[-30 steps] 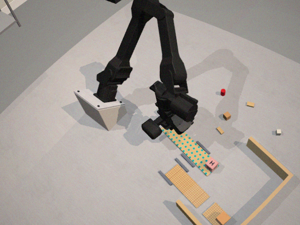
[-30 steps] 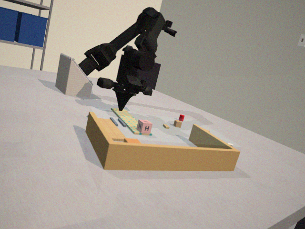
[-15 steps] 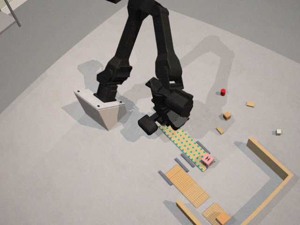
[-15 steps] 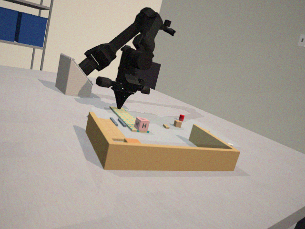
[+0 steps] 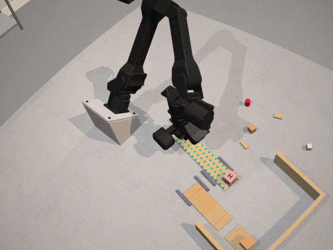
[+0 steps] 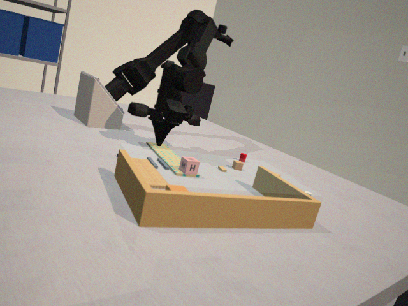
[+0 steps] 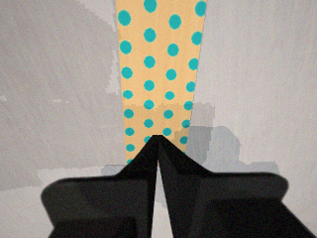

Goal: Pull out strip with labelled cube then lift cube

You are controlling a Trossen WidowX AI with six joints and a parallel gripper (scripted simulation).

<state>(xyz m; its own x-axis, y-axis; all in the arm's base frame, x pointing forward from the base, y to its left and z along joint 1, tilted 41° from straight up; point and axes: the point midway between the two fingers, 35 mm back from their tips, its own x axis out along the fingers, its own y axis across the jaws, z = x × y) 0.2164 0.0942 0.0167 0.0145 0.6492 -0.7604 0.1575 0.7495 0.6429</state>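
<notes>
Teal dots cover the one whole strip (image 5: 208, 162), a long tan band running from under the gripper (image 7: 158, 141) out toward the low tan wall (image 5: 298, 174). One pink cube (image 5: 230, 177) marked with a black H sits on its far end, upright, inside the walled area in the exterior view. The gripper's fingers are pressed together with no gap, their tips down on the strip's near end; nothing is pinched between them.

Two more strip pieces lie beside it, both tan with a fine grid: a long piece (image 5: 207, 206) and a short piece (image 5: 238, 236), apart from each other. One plain orange block (image 5: 247, 242) sits on the short piece.

Four grey bars (image 5: 208, 177) lie flat alongside the strips.

Well apart on the table (image 5: 53, 188): one red cylinder (image 5: 247, 102), one tan cube (image 5: 252, 128), two flat tan chips (image 5: 278, 115), one white cube (image 5: 309, 146).
</notes>
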